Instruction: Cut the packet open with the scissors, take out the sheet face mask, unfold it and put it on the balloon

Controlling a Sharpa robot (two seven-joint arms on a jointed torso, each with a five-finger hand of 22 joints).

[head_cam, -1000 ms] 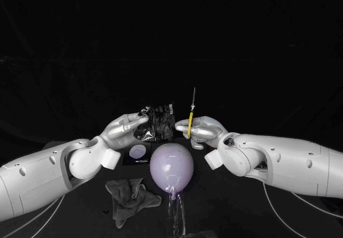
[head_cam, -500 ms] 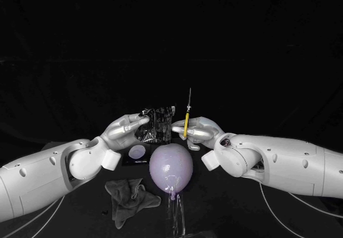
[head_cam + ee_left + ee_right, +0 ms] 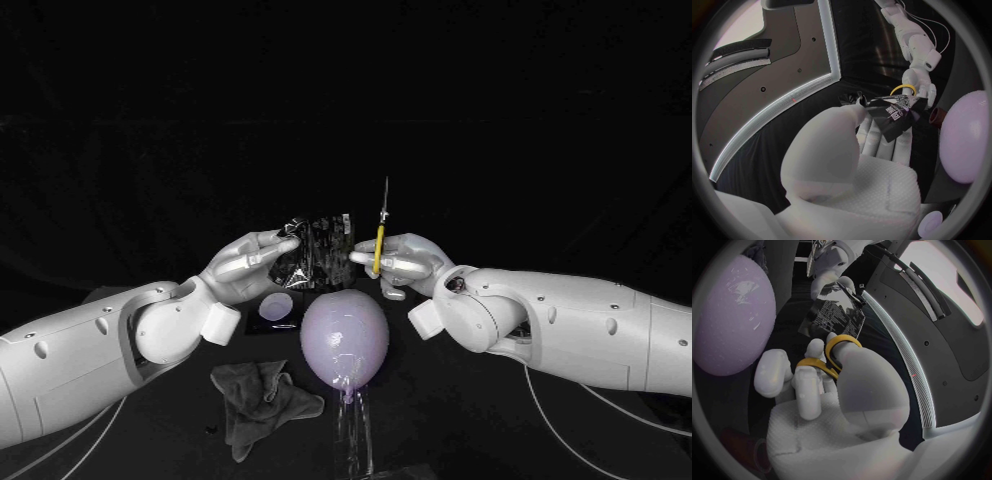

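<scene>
Crinkled black packet (image 3: pixel 315 250) shows white print, beside yellow-handled scissors (image 3: pixel 379 243).

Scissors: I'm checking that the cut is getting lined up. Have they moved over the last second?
Yes, slightly: the scissors in the right hand have edged toward the packet, judged against the balloon.

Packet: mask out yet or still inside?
Seemingly inside: left hand holds the black packet upright, its outline whole; right hand holds the scissors, blades up, beside it. Any cut started: cannot tell.
</scene>
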